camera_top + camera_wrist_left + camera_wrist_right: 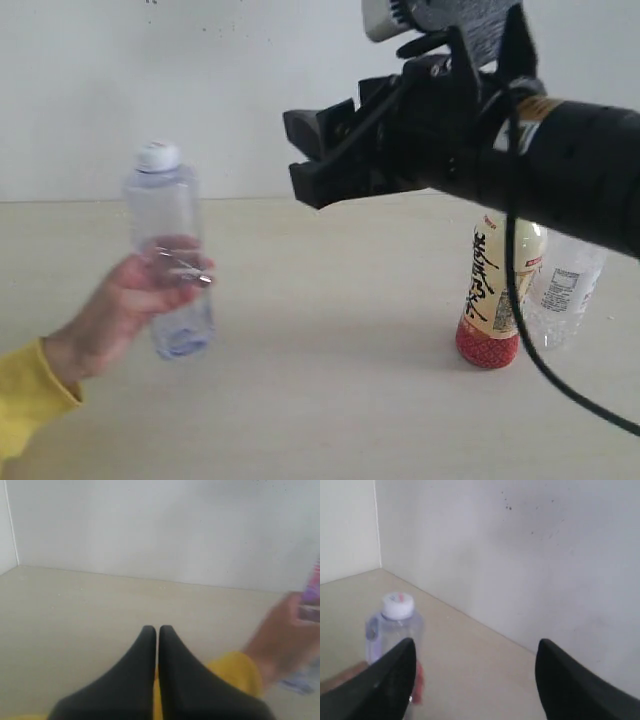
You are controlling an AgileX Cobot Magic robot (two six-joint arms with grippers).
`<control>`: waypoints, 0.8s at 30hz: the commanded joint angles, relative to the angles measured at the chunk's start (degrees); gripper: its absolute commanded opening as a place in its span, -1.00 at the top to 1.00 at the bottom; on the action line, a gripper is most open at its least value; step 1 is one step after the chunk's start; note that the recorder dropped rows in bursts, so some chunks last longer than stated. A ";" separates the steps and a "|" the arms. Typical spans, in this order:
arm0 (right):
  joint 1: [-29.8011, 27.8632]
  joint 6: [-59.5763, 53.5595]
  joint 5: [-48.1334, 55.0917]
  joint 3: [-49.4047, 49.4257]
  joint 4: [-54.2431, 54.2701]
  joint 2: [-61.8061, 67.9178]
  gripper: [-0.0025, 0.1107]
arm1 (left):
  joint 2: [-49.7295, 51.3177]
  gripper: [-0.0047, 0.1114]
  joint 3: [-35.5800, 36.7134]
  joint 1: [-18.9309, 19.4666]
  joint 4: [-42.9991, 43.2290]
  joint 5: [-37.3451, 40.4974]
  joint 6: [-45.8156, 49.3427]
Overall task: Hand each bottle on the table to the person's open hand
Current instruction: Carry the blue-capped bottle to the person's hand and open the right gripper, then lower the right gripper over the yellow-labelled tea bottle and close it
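Observation:
The person's hand (135,290), in a yellow sleeve (25,395), grips the bluish clear bottle (165,215) upright at the left, its base just above the table (330,330). My right gripper (300,158) hangs open and empty in the air to the right of that bottle, apart from it. The right wrist view shows the same bottle (395,622) beside one finger of the right gripper (475,652). The pale yellow drink bottle (495,290) and the clear crinkled bottle (565,290) stand at the right, their caps hidden behind my right arm. My left gripper (156,629) is shut with nothing in it; the blurred hand (280,640) lies to one side.
A plain pale wall (200,90) rises behind the table. My right arm's black cable (520,300) hangs down in front of the yellow drink bottle.

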 commanded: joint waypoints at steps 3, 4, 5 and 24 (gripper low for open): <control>-5.36 -31.11 3.49 1.20 28.80 -10.43 -0.20 | -0.15 0.85 -0.11 0.15 0.14 -0.05 -0.03; -6.71 -34.36 3.49 2.40 31.55 -11.98 -0.20 | -0.15 0.85 -0.11 0.15 0.14 -0.05 -0.03; -7.75 -36.87 3.49 3.51 33.20 -13.10 -0.20 | -0.15 0.85 -0.11 0.15 0.14 -0.05 -0.03; -11.62 -24.53 -15.76 20.54 26.29 -6.77 -0.30 | -0.15 0.85 -0.11 0.15 0.14 -0.05 -0.03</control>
